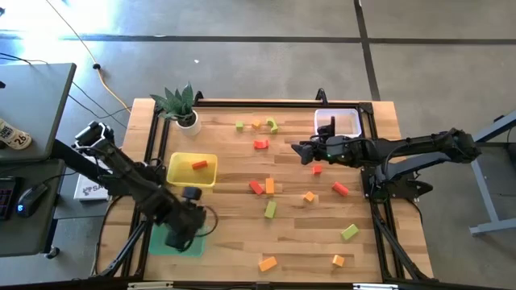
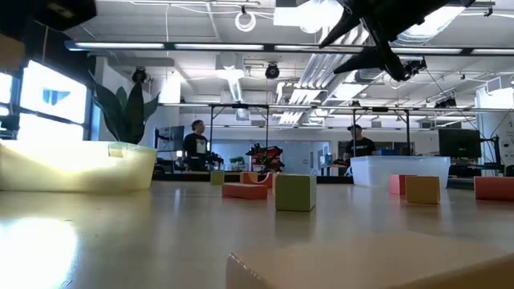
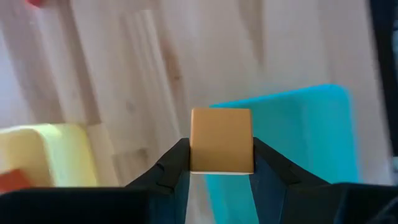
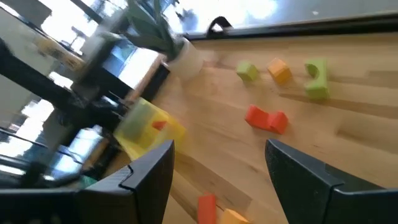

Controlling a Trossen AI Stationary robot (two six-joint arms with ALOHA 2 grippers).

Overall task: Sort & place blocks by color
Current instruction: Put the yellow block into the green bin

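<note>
An orange cube (image 3: pixel 221 140) sits clamped between the left gripper's (image 3: pixel 221 163) fingers, above the green tray's (image 3: pixel 298 143) edge at lower left of the high view. Other blocks (image 1: pixel 269 187) lie scattered mid-table. Right gripper (image 1: pixel 300 150), jaws apart and empty, hovers upper right by the clear tray (image 1: pixel 348 118).

Three trays (image 1: pixel 192 169); one plant (image 1: pixel 179 103).

A wooden table (image 1: pixel 234 242) carries a potted plant (image 1: pixel 182 109) at eleven o'clock, a clear tray (image 1: pixel 339 121) at one, yellow tray (image 1: pixel 192 170) at nine, green tray (image 1: pixel 184 240) at seven, and scattered blocks (image 1: pixel 268 187) centrally.
</note>
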